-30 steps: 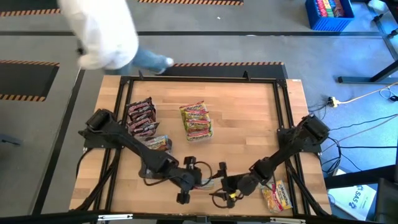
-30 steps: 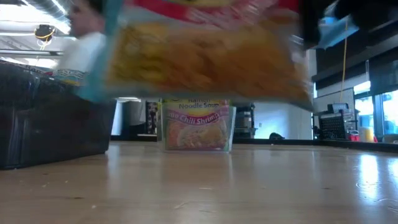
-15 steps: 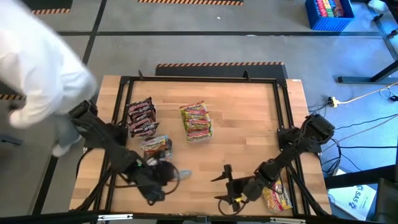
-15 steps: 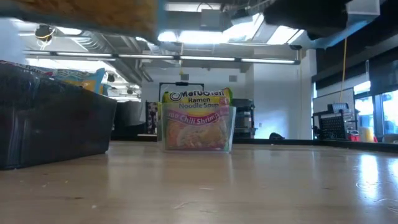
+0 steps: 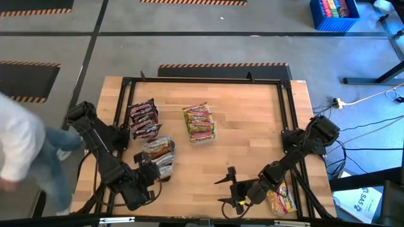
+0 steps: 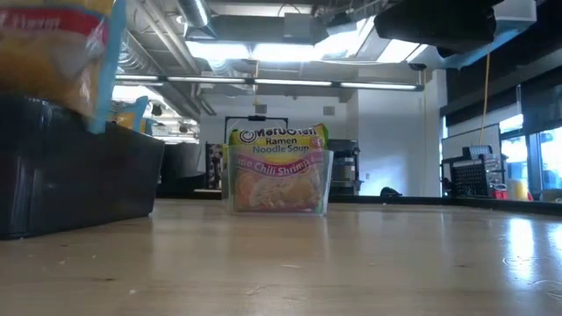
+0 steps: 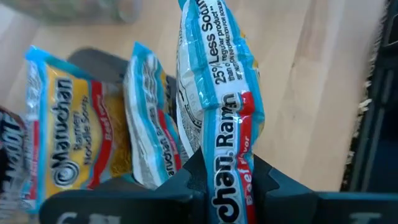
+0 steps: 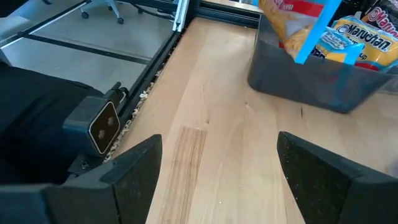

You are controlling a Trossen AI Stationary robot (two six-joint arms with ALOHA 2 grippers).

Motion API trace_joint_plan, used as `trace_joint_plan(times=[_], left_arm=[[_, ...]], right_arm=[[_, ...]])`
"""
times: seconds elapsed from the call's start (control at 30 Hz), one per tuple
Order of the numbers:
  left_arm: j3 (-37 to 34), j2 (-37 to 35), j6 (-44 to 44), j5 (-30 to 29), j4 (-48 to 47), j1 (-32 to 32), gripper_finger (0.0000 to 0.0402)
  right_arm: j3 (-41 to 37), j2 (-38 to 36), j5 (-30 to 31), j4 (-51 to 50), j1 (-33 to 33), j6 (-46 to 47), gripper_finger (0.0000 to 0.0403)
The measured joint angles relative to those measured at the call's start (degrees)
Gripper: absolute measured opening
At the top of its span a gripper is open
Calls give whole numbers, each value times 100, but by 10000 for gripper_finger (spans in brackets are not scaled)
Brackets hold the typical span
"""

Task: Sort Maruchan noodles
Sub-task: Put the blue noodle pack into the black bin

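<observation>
My left gripper (image 5: pixel 156 171) is shut on a pale, blue-edged Maruchan packet (image 7: pixel 214 81), just near of the black tray (image 5: pixel 158 151) of like packets (image 7: pixel 68 143) at the table's left. In the low view the packet (image 6: pixel 53 53) shows blurred above that tray (image 6: pixel 79 175). Maroon packets (image 5: pixel 143 118) are stacked at the far left, and yellow ones (image 5: pixel 199 123) stand in a tray (image 6: pixel 279 171) at the middle. A yellow packet (image 5: pixel 281 198) lies at the near right. My right gripper (image 5: pixel 228 188) stands open near the front edge, its fingers (image 8: pixel 134 165) apart over bare wood. My left gripper pinches the packet's end (image 7: pixel 231 158) between its two fingers, with the red "Beef flavor" band just past the fingertips. The fingers slant downward. The packet juts out beyond them edge-on, lifted clear of the table, beside the packets in the tray.
A black frame (image 5: pixel 126 94) rims the wooden table (image 5: pixel 252 132). A person in a white top (image 5: pixel 16 148) stands by the table's left side. A blue crate (image 5: pixel 334 12) sits on the floor at the far right.
My left gripper has swung from the front middle, beside my right gripper, toward the table's left edge and up a little, rolling as it went. It carried the pale packet to the tray at the left. The person has walked from the far left corner down the table's left side.
</observation>
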Motion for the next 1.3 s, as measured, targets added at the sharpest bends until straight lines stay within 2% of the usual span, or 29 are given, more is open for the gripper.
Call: trace_joint_plan(times=[0.2, 0.37, 0.73, 0.9, 1.1, 1.3], left_arm=[[-493, -9, -254, -224, 19, 132, 39], [-513, -9, 11, -367, -18, 240, 39], [-526, 0, 5, -1038, -604, 249, 39], [-526, 2, 42, -1161, -627, 249, 39], [-561, 2, 21, -1306, -663, 252, 39], [-583, 1, 278, -1428, -785, 288, 39]], right_arm=[[0, 0, 0, 7, -2, 0, 301], [0, 0, 0, 4, -2, 42, 301], [0, 0, 0, 2, -19, 37, 301], [65, 8, -35, 145, -380, -98, 301], [782, 453, -673, 45, -1119, -660, 301], [2132, 1127, -970, -785, -1754, -1257, 301]])
